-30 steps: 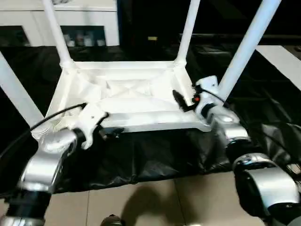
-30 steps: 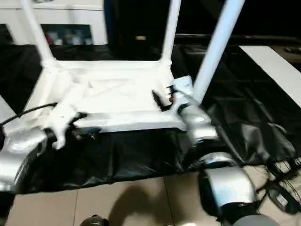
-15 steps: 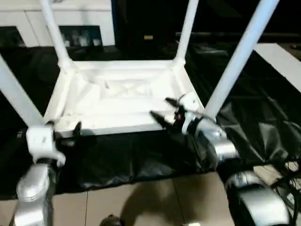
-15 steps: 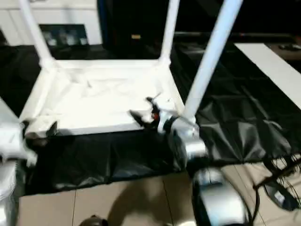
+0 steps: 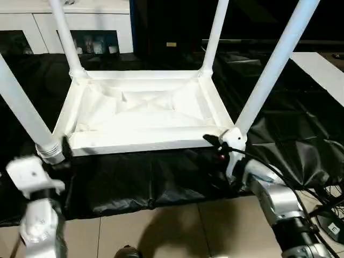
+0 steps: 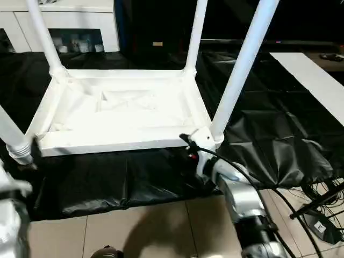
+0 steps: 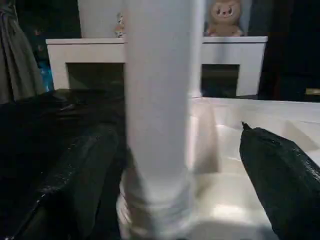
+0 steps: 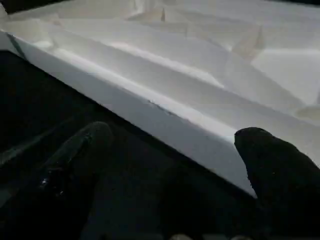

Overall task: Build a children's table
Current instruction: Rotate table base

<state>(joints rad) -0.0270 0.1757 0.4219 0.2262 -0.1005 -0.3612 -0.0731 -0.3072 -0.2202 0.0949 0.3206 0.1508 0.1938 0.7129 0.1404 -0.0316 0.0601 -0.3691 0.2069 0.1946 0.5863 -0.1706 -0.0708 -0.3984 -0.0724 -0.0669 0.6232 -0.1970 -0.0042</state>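
A beige tiled floor is seen, over which a black plastic sheet is spread, crumpled at its edges. On the sheet the children's table is laid upside down, its four legs pointing up. Cables are seen on the floor beside the sheet.

Black sheet over beige tiled floor; white cabinet behind.

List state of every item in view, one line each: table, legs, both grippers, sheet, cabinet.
children's table: upside down on the sheet, ribbed underside up.
legs: all four seated in corner sockets, pointing up.
left gripper: open, fingers either side of the near-left leg, not gripping it.
right gripper: open, at the table's near edge, holding nothing.
black sheet: spread on the floor, wrinkled.
cabinet: doors shut.
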